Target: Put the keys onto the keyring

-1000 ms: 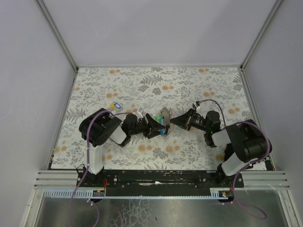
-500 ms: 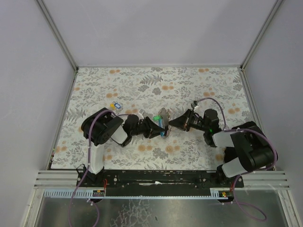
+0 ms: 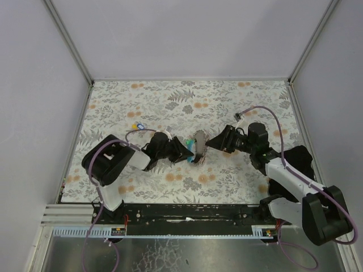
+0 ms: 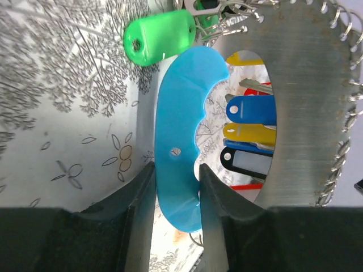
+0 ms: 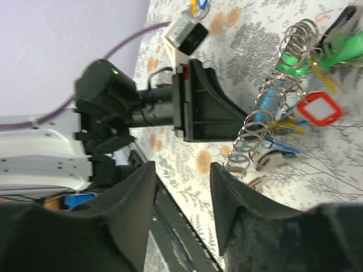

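- From above, the left gripper (image 3: 190, 152) and the right gripper (image 3: 211, 145) point at each other over the middle of the flower-patterned table (image 3: 170, 96), with the keyring (image 3: 198, 141) between their tips. Two loose keys (image 3: 136, 126), one with a yellow head and one with a blue head, lie side by side to the far left.
- At the left wrist, the fingers (image 4: 142, 192) are pinched onto the light-blue strap (image 4: 178, 113), so that arm holds the bunch. A green tag (image 4: 160, 41) hangs at the strap's far end. Blue, yellow, black and red tags (image 4: 252, 109) show through the grey tag's (image 4: 306, 68) cut-out (its edge is lined with wire loops).
- At the right wrist, the jaws stand apart with only tabletop between them, gripping nothing. Ahead of them, the bunch's wire coil (image 5: 272, 107) and a red tag (image 5: 317, 107) hang just beside the left gripper's tip.
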